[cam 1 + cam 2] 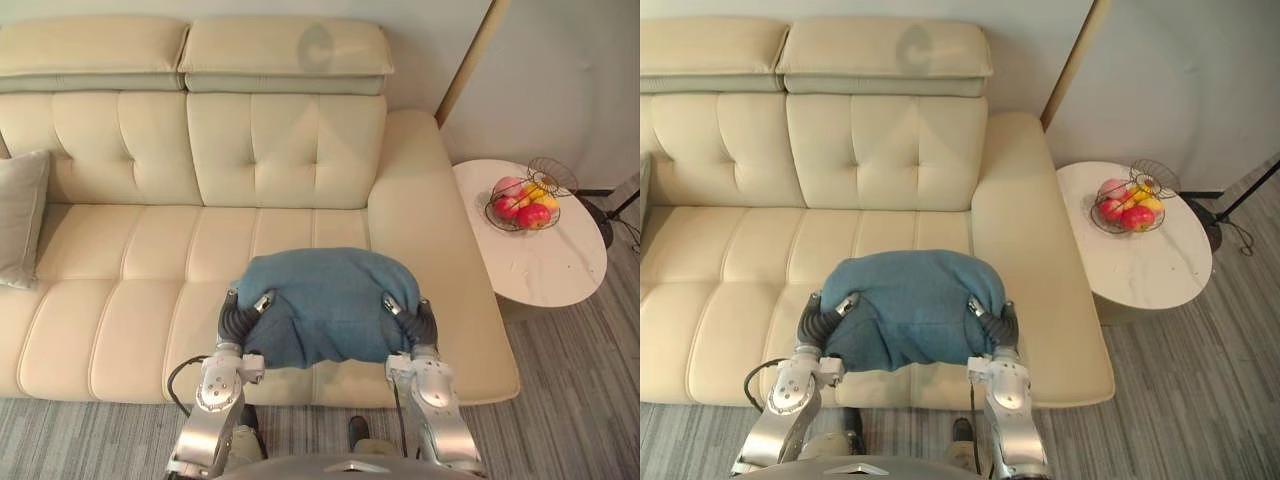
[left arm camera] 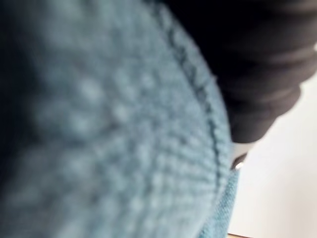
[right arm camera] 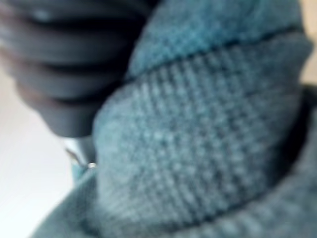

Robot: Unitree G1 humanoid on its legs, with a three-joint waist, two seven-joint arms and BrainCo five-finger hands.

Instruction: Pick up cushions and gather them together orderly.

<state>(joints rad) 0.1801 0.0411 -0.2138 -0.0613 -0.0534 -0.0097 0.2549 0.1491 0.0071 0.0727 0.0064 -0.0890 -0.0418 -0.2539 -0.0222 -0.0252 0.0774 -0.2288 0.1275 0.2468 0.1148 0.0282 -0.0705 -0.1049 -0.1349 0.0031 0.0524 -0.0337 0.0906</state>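
Observation:
A blue knitted cushion (image 1: 325,300) hangs between my two hands over the front right seat of the cream sofa (image 1: 120,300). My left hand (image 1: 240,318) grips its left edge and my right hand (image 1: 418,322) its right edge. A silver thumb lies on top of the fabric at each side, and the fingers are hidden underneath. Up close, the blue cushion (image 2: 124,148) presses against the left hand's dark cover (image 2: 257,64), and bunches in folds (image 3: 208,139) beside the right hand's cover (image 3: 64,74). A grey cushion (image 1: 20,215) leans at the sofa's far left end.
A round white side table (image 1: 545,265) stands right of the sofa's armrest and carries a wire basket of fruit (image 1: 522,203). Grey striped carpet lies in front of the sofa. The seat between the two cushions is bare.

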